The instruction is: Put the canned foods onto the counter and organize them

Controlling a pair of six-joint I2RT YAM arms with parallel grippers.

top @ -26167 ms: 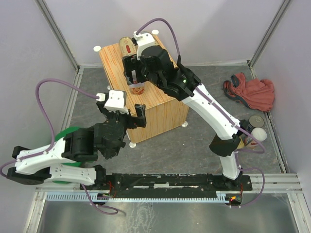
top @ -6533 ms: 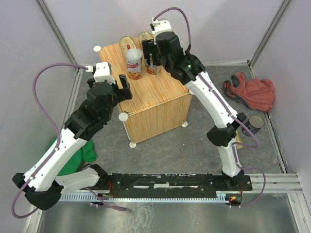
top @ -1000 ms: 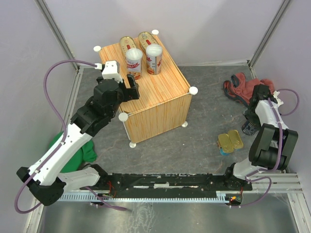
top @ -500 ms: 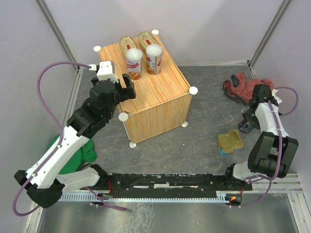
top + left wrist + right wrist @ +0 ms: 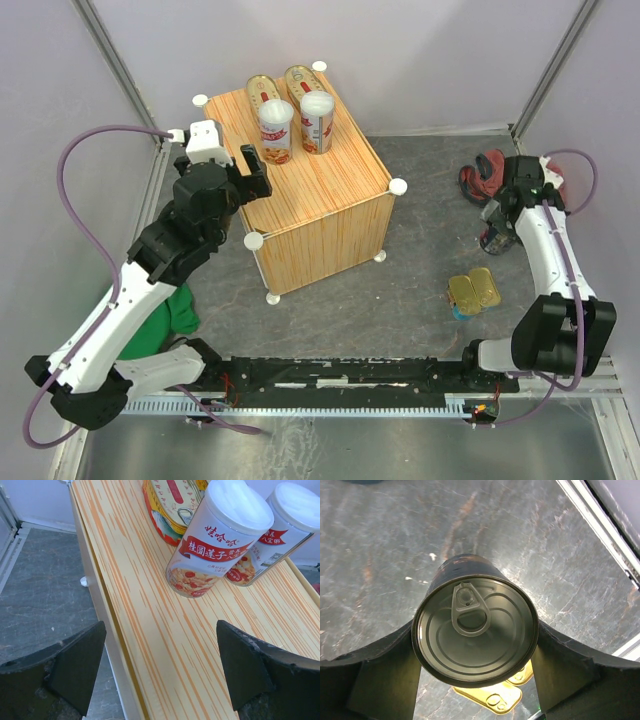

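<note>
The wood-grain counter [image 5: 330, 190] carries two oval gold tins [image 5: 262, 92] at its far edge and two tall white-lidded cans [image 5: 276, 128] in front of them; the cans [image 5: 220, 537] also show in the left wrist view. My left gripper [image 5: 248, 172] is open and empty over the counter's left edge [image 5: 165, 655]. My right gripper [image 5: 497, 232] is shut on the dark round can [image 5: 475, 632], held above the floor. Two rectangular gold tins [image 5: 473, 291] lie on the floor below it, partly seen in the right wrist view [image 5: 492, 697].
A red cloth [image 5: 487, 172] lies at the right by the wall. A green cloth [image 5: 180, 312] lies at the left under my left arm. White knobs [image 5: 398, 186] stick out at the counter's corners. Metal rails [image 5: 590, 380] edge the floor.
My right gripper has lifted the dark can off the floor and moved it toward the far left. My left gripper has drifted slightly left along the counter's edge.
</note>
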